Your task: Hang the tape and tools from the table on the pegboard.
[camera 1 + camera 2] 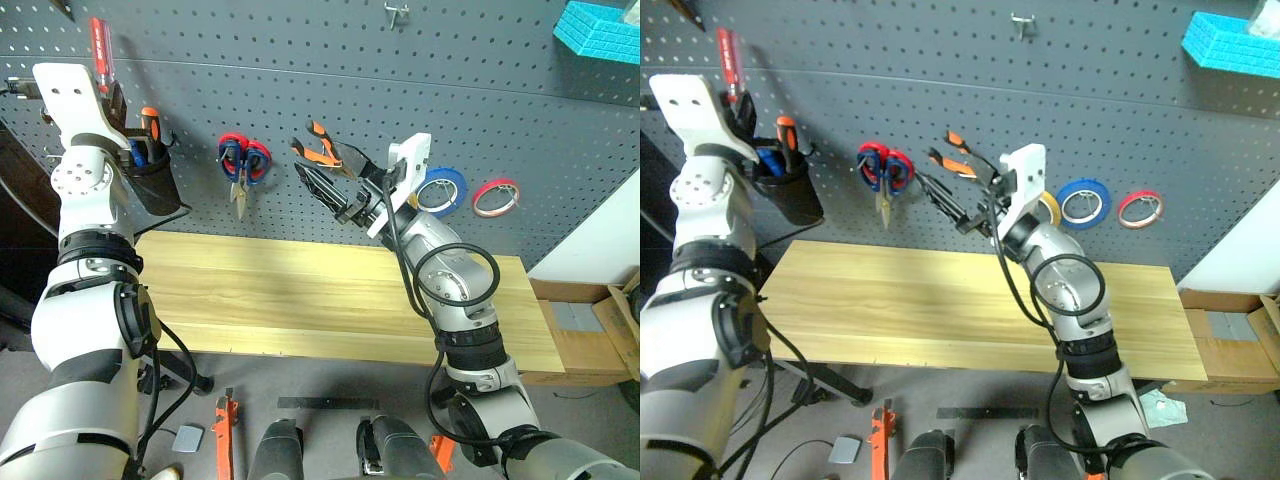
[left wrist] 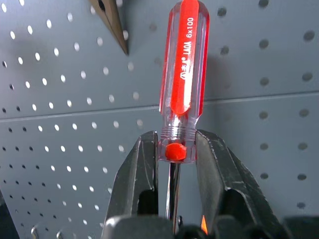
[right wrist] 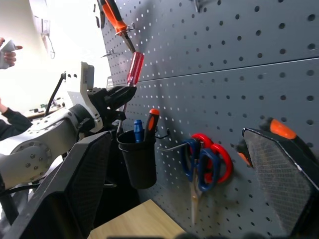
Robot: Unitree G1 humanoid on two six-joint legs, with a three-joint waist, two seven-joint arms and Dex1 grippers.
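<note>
The surface (image 1: 300, 300) lies bare, so by my reading the job is close to its end: nothing of the task remains on the pale wood-grain top. On the pegboard (image 1: 300, 60) the pliers (image 1: 325, 150) with orange-and-black grips hang at about 12 o'clock from the right claw (image 1: 335, 195), and a yellow roll of tape (image 1: 1048, 208) peeks out just behind that arm, at 9 o'clock of the blue roll (image 1: 442, 190) and the thin red roll (image 1: 496, 197). Red-handled scissors (image 1: 243, 165) hang at 9 o'clock of the pliers (not part of the set). I cannot make out the dark-handled scissors.

What seems left is the screwdriver (image 2: 182, 84): the left claw (image 2: 175, 159) is clamped on the base of its handle, holding it upright against the board, at 12 o'clock of the black cup (image 1: 155, 180). The handle is clear glossy plastic with a red core, slim and fluted; the shaft runs down between the two fingers. The right claw stands wide apart, holding nothing, its pads (image 3: 279, 174) cross-hatched.
</note>
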